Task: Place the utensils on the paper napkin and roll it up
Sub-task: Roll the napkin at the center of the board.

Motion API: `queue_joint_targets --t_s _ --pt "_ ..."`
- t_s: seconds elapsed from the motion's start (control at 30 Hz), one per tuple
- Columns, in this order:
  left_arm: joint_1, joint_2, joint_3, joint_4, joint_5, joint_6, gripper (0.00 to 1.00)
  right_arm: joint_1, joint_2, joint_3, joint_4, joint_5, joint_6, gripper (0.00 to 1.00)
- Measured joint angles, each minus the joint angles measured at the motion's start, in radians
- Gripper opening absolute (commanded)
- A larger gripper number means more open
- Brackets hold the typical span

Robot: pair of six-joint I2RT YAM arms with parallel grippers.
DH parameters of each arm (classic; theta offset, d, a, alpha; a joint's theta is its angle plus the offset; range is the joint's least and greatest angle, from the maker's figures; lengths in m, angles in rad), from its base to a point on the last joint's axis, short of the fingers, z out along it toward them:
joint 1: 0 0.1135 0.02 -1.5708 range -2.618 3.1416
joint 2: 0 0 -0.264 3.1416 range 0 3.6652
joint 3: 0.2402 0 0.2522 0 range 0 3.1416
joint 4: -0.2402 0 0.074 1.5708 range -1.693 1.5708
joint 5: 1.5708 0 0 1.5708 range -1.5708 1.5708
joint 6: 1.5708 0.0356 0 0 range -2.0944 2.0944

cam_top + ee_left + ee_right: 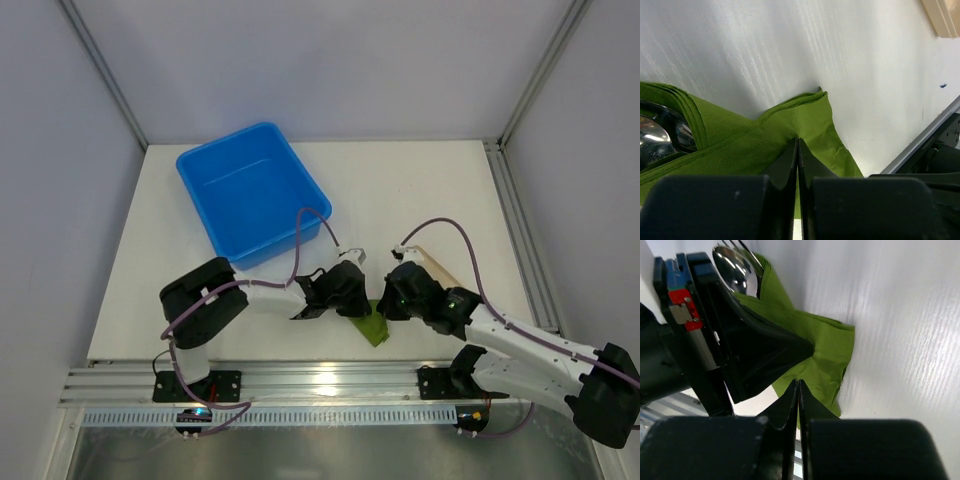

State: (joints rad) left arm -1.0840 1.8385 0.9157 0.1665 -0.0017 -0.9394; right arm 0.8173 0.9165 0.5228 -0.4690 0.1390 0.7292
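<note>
Utensils are tucked into the green paper napkin, which lies low in the middle of the top view on the white table, right between the two arms. In the right wrist view a shiny spoon bowl and some fork tines poke out of the folds at the upper left. The left end effector is clenched tight, tips down on a puckered bit of napkin; can't tell if any paper is actually pinched. The right end effector is clenched too, tips over the napkin's near edge. A blue bin sits upper left of centre, and a beige piece lies just right of the arms' meeting point.
</note>
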Motion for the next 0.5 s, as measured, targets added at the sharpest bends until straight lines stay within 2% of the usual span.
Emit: queue_joint_targets --t_s 0.17,0.5 --pt "0.0 -0.003 -0.008 0.01 0.0 0.0 0.0 0.0 0.044 -0.05 0.037 -0.057 0.003 0.04" --pt "0.0 -0.011 -0.017 0.007 0.003 0.0 0.0 0.018 0.096 -0.134 0.073 -0.074 0.064 0.04"
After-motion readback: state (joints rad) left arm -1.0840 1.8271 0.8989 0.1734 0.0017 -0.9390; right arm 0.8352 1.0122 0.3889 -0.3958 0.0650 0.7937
